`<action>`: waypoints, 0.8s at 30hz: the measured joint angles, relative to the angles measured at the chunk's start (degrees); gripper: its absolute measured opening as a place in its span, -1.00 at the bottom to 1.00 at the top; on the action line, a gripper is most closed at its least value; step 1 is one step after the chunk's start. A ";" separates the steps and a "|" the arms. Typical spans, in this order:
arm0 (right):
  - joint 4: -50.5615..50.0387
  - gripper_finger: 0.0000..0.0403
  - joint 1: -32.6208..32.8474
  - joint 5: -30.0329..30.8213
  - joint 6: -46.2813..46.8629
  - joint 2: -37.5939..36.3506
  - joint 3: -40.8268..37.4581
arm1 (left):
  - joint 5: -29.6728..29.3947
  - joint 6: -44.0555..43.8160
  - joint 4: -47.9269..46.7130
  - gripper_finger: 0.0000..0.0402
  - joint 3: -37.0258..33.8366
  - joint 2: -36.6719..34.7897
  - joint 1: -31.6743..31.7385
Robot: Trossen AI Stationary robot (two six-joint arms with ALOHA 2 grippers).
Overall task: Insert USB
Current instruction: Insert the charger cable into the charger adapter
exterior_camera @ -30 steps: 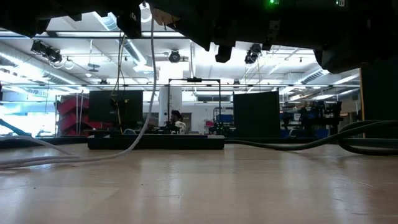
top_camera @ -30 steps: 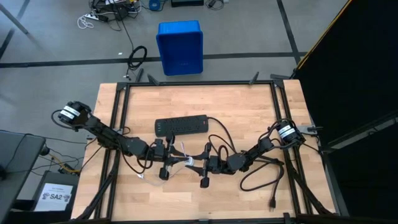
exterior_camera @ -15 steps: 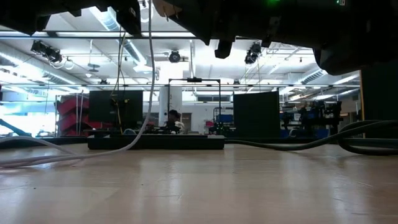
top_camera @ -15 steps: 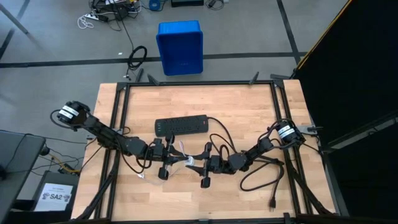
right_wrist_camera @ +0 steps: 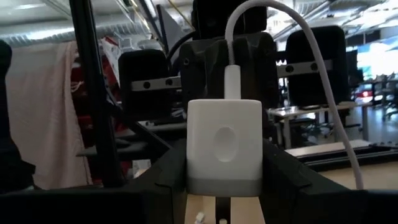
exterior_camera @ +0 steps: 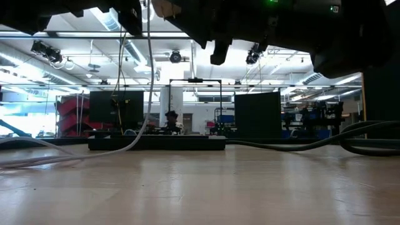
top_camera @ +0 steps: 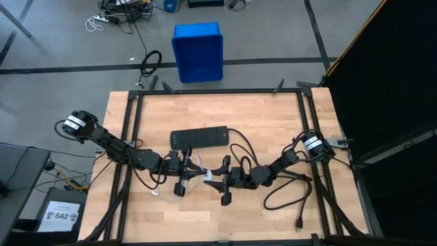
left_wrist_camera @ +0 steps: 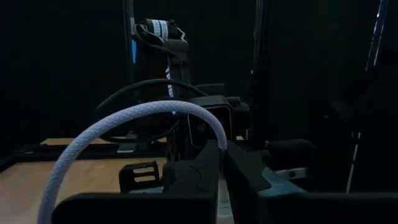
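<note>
The USB is a thin whitish cable (left_wrist_camera: 124, 121). It arcs up from the table (exterior_camera: 62, 159) and into my left gripper (top_camera: 197, 175), which is shut on it. Its white plug (right_wrist_camera: 231, 81) stands at the far face of the white cube adapter (right_wrist_camera: 224, 146). I cannot tell how deep the plug sits. My right gripper (top_camera: 214, 179) is shut on the adapter and faces the left one over the table's middle, both well above the wood. My left gripper pinches the cable (left_wrist_camera: 214, 144) between its two fingers, close behind the plug, coming level from the table's left. The cable runs back from the fingers in a slack arc, and its lower part lies on the table. My right gripper pinches the cube's two opposite sides (right_wrist_camera: 194, 155) between its fingers, coming from the table's right and tipped slightly up. The cube is lifted clear of the table, and the face with the plug points away toward the left gripper.
A black power strip (top_camera: 198, 139) lies behind the grippers toward the far edge. Its thick black cord (top_camera: 287, 195) loops over the table's right near part. On the floor beyond the table stands a blue bin (top_camera: 198, 51). A black frame (top_camera: 130, 137) edges the table.
My right gripper has tipped up a little with the adapter and crept slightly toward the left gripper. The left gripper and the cable's arc have kept their place.
</note>
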 joint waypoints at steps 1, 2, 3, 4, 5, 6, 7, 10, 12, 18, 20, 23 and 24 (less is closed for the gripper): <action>-0.02 -0.45 -0.21 -0.12 0.79 0.00 0.00 | -0.03 0.01 -0.09 -1.00 0.00 0.00 0.01; -0.04 -0.45 -0.38 -0.21 1.57 0.00 0.00 | -0.05 0.07 -0.20 -1.00 0.00 0.00 0.01; -0.04 -0.45 -0.51 -0.24 2.29 0.00 0.00 | -0.06 0.07 -0.38 -1.00 0.00 0.00 0.03; -0.08 -0.45 -0.68 -0.20 2.83 0.00 0.04 | -0.10 0.09 -0.60 -1.00 0.00 0.00 0.03; -0.23 -0.45 -0.82 -0.11 3.24 0.01 0.21 | -0.25 0.09 -0.89 -1.00 0.00 0.00 0.05; -0.44 -0.45 -1.01 -0.07 3.71 0.02 0.31 | -0.42 0.11 -1.04 -1.00 0.00 0.00 0.05; -0.49 -0.45 -1.15 -0.02 4.12 0.02 0.35 | -0.51 0.15 -1.32 -1.00 0.02 0.00 0.05; -0.98 -0.45 -1.32 1.03 4.98 0.07 0.26 | -0.81 0.20 -2.36 -1.00 0.00 0.00 0.10; -1.47 -0.45 -1.51 1.20 5.13 0.11 0.11 | -0.82 0.22 -3.36 -1.00 0.01 0.00 0.10; -7.59 -0.45 -1.62 2.96 5.02 0.13 0.07 | -1.10 0.19 -8.41 -1.00 -0.09 0.00 0.10; -8.59 -0.45 -1.62 3.74 4.26 0.13 0.07 | -1.50 0.17 -8.92 -1.00 -0.15 0.05 0.10; -8.66 -0.45 -1.62 4.35 3.29 0.13 0.07 | -1.58 0.16 -8.91 -1.00 -0.13 0.07 0.10; -8.68 -0.45 -1.62 4.58 2.98 0.13 0.07 | -1.58 0.15 -8.97 -1.00 -0.13 0.07 0.10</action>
